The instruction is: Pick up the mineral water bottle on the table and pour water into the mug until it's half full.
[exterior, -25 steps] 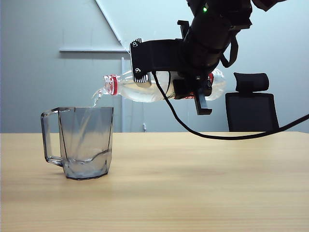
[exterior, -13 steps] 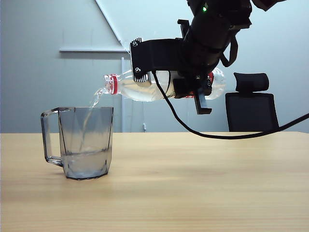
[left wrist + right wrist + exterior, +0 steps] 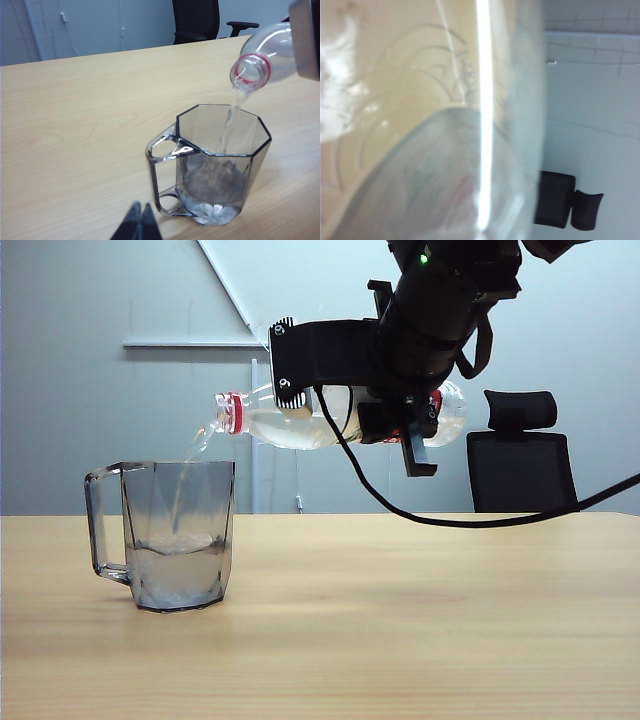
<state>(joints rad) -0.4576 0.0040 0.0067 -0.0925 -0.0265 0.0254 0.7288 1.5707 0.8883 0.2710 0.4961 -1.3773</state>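
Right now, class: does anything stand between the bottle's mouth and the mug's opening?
Nothing visible. The right gripper holds the mineral water bottle tilted above the mug; only the water stream crosses the open gap.

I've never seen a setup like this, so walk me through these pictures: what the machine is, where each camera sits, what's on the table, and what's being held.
It is a two-armed robot. The side picture comes from a camera off the arms; the other two come from cameras on its wrists. The right gripper is shut on the mineral water bottle, tipped nearly level above the table. A thin stream of water falls into the mug, which looks under half full. The left gripper, fingers together, holds nothing and hangs near the mug. The right wrist picture is filled by the blurred bottle.
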